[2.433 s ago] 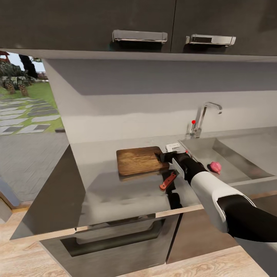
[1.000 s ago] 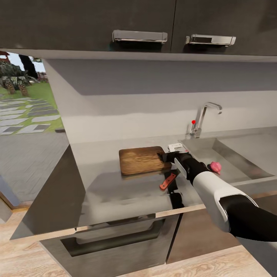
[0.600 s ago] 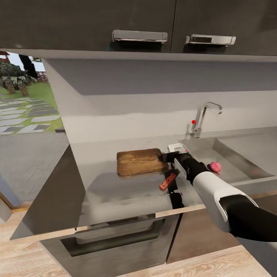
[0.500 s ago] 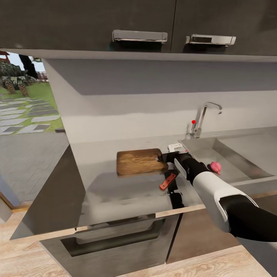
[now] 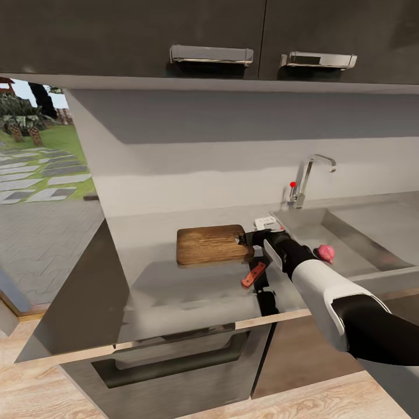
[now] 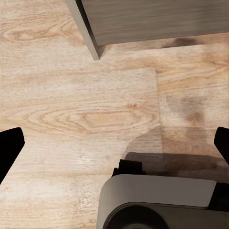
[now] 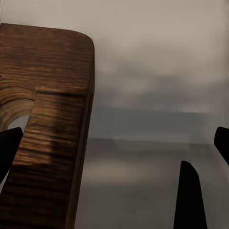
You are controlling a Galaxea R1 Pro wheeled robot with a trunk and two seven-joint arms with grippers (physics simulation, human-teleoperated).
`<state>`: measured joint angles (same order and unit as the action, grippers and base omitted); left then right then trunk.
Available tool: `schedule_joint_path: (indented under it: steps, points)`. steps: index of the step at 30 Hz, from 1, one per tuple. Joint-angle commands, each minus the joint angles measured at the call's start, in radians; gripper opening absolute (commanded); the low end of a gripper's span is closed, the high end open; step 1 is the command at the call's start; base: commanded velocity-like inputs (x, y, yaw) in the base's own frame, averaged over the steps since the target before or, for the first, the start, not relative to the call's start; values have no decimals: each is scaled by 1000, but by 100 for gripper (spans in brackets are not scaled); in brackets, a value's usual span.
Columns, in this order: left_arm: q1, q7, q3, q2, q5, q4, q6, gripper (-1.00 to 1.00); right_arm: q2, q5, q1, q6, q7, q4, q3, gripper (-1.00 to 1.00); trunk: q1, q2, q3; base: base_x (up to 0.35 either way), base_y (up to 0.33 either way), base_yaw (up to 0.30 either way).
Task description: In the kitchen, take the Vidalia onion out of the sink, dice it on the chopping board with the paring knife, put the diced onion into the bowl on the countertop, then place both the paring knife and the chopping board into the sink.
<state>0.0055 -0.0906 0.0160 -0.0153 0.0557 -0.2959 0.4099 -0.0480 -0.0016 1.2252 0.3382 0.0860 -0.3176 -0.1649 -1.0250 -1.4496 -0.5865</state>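
Note:
The brown chopping board (image 5: 210, 245) lies flat on the grey countertop (image 5: 174, 285), left of the sink (image 5: 355, 233). My right gripper (image 5: 249, 237) is at the board's slotted right end. In the right wrist view this gripper (image 7: 114, 143) is open, its fingers (image 7: 8, 148) far apart, with the board (image 7: 52, 133) partly between them. The paring knife (image 5: 254, 274) lies just in front, red handle toward the board. A pink onion (image 5: 326, 252) sits in the sink basin. A white boxy shape (image 5: 265, 222) peeks out behind my wrist. My left gripper (image 6: 114, 143) hangs open over the wooden floor.
The chrome tap (image 5: 305, 180) with its red knob stands behind the sink. Dark wall cabinets (image 5: 209, 35) hang overhead. An oven front (image 5: 174, 355) sits under the counter. A dark pointed shape (image 7: 188, 195) rises near the right gripper in the wrist view.
A second ago the board's right end was raised by my right gripper. It has since dropped flat and slid a little left. The arm has barely moved.

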Motion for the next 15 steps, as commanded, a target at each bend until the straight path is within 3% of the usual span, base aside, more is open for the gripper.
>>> schedule_joint_path:
  steps: [1,15]
  points:
    - [1,0,-1,0,6,-2,1,100,0,0,0,5,1,-1,-4,100,0,0,-1,0,0,0]
    - [1,0,-1,0,6,-2,1,100,0,-2,0,5,9,-18,-3,100,0,0,-1,0,0,0]
